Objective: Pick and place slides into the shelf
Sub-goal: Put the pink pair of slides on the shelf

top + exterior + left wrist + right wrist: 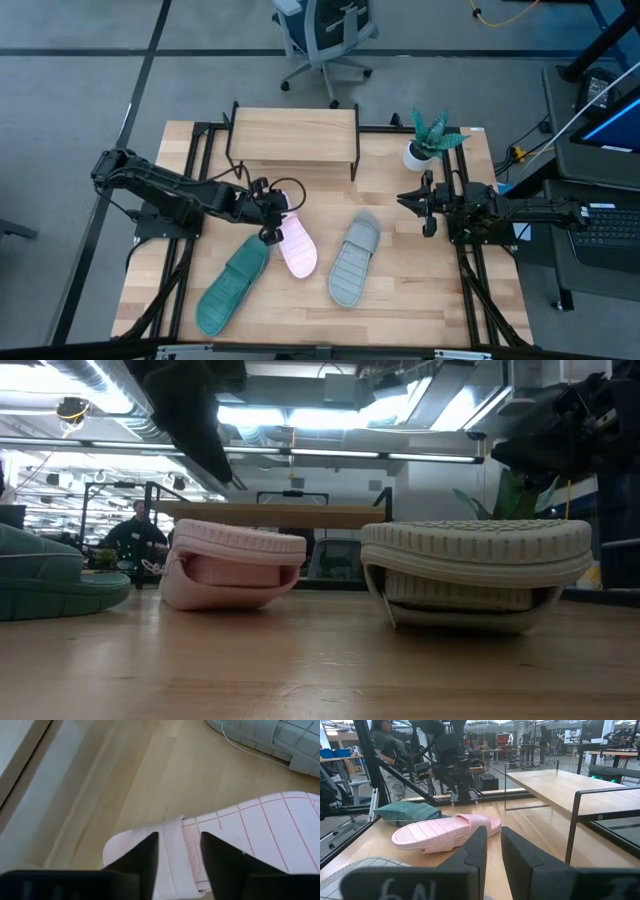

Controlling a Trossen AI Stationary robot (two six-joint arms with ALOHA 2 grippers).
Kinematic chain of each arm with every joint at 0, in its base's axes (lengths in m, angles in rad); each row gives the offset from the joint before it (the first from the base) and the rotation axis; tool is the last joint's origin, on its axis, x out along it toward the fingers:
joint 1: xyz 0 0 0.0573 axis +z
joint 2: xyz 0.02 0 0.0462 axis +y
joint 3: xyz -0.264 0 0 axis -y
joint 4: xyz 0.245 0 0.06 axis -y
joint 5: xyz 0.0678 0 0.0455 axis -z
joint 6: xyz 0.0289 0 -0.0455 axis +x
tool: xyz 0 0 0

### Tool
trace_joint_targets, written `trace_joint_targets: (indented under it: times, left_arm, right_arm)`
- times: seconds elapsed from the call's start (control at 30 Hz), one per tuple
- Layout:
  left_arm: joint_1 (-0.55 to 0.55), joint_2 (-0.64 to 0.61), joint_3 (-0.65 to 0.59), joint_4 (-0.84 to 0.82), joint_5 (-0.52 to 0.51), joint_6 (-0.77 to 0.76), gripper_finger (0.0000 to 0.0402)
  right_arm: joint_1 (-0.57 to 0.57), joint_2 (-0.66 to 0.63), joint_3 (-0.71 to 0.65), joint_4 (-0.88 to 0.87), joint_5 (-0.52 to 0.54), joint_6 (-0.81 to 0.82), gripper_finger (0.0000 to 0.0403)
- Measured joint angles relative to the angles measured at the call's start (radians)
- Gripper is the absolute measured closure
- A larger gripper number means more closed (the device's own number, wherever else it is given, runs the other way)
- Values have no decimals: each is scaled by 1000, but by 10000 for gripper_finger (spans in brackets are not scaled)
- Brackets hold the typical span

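The pale pink slide [297, 247] lies sole up in the middle of the table, resting on its strap. The teal slide [232, 287] is on its left and the grey slide [353, 261] on its right, the teal one right side up and the grey one sole up. The shelf [293, 133] stands at the far edge. My left gripper [271, 216] hangs open just above the pink slide's far end. In the left wrist view its fingers [147, 857] stand on either side of the strap [175, 852], apart from it. My right gripper [427, 205] waits at the table's right side, open by a narrow gap [494, 837].
A potted plant [430, 138] stands at the far right corner, beside the shelf. Bare wood lies between the slides and the shelf [330, 195]. A cable [290, 190] loops near my left gripper. A person [382, 740] stands beyond the table's left side.
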Motion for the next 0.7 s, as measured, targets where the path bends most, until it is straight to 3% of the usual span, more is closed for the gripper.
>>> trace_joint_targets:
  times: [0.27, 0.57, 0.7]
  left_arm:
    - [-25, 0, 0, 0, -8, 7, 180]
    - [-28, 0, 0, 29, -9, 24, 179]
    - [-23, 7, 0, 35, -12, -38, 177]
  right_arm:
    - [0, 0, 0, -1, 0, 0, 344]
    - [0, 0, 0, -8, 0, 0, 344]
    - [0, 0, 0, -13, 0, -2, 344]
